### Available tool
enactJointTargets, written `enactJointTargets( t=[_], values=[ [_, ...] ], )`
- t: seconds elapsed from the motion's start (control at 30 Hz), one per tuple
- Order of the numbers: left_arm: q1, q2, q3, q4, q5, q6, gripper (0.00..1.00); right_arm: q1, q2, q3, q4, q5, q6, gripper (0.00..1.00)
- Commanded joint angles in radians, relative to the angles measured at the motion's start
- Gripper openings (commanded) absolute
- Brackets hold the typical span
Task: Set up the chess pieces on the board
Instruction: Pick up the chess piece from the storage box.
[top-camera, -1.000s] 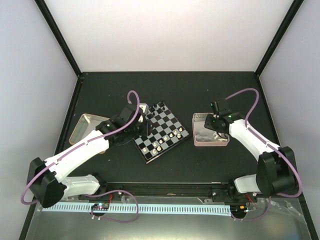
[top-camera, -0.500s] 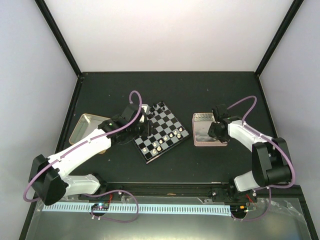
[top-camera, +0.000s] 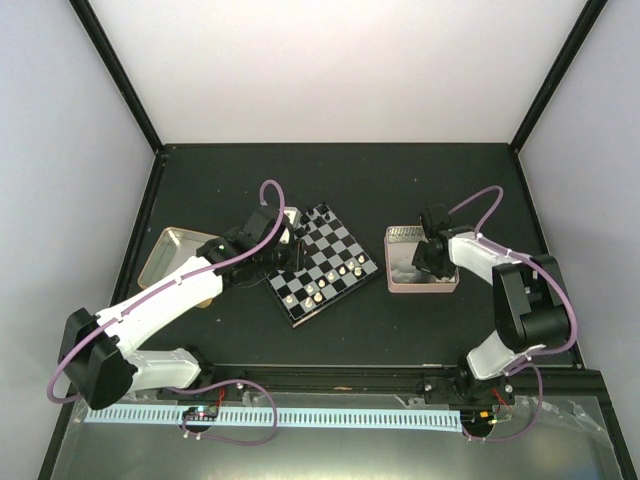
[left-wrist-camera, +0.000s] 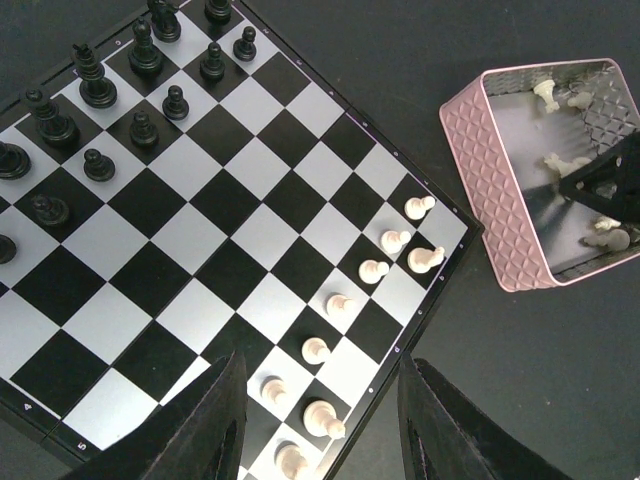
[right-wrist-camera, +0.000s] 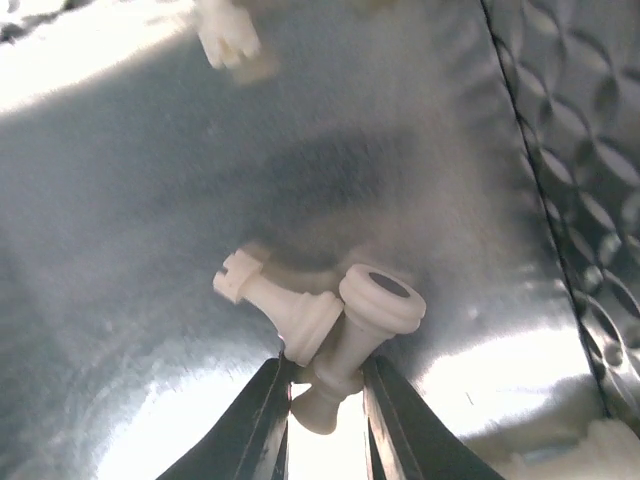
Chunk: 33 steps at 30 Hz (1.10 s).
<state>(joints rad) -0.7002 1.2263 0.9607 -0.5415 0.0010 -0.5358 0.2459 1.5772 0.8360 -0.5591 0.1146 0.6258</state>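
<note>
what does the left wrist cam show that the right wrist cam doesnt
Only the left wrist view: the chessboard, with black pieces at one end and white pieces along the opposite edge, and the open left gripper above that edge.
Only the right wrist view: a close-up of two white chessmen lying crossed on shiny metal, one of them between the fingers of the right gripper. Whether it is gripped, I cannot tell.
Both: the pink tin, its shiny inside holding loose white chessmen.
</note>
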Motion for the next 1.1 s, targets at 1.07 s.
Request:
enactJointTargets(
  t=[1.07],
  values=[
    [0.014,-0.014,0.033,-0.001,0.008,0.008,0.43,-0.031,0.135,0.115,0.04,0.048,-0.075,0.29]
  ],
)
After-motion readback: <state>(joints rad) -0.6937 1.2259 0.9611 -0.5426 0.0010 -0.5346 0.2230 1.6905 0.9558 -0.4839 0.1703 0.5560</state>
